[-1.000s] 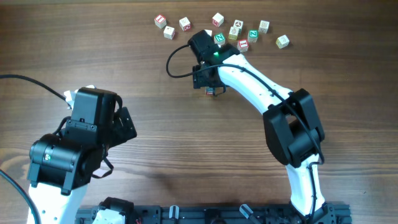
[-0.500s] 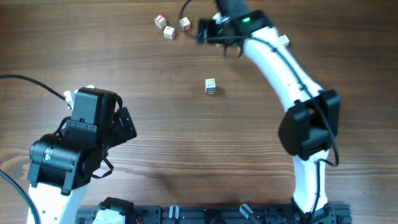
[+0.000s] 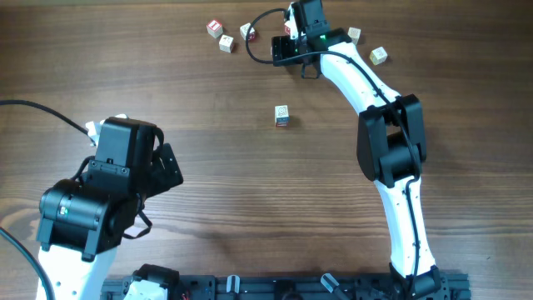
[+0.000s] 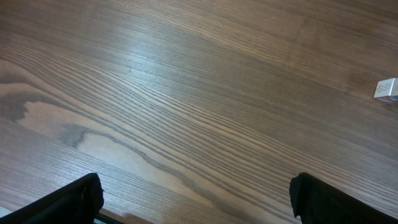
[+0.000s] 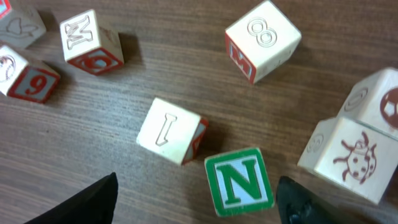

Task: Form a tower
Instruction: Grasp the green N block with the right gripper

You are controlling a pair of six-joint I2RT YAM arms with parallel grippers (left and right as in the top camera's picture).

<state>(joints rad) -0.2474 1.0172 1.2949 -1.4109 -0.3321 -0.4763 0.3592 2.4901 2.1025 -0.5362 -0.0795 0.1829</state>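
My right gripper (image 5: 199, 208) is open above the cluster of letter cubes at the table's far edge (image 3: 291, 42). A green-faced cube with a green "N" (image 5: 239, 180) lies on the wood between its fingertips, nearer the right one, and neither touches it. A pale block (image 3: 282, 116) stands alone mid-table and also shows at the right edge of the left wrist view (image 4: 387, 90). From above I cannot tell if it is a tower of stacked cubes. My left gripper (image 4: 199, 211) hangs open over bare wood at the near left (image 3: 166, 167).
Loose cubes ring the N cube: an "I" cube (image 5: 169, 129), an "8" cube (image 5: 262, 40), an "M" cube (image 5: 90, 40), a "9" cube (image 5: 28, 74) and a ladybird cube (image 5: 348, 155). More cubes (image 3: 226, 43) (image 3: 379, 56) lie to either side of the right arm.
The right arm left the pale block mid-table and swung to the far cluster, ending over the N cube. The left arm has not moved.
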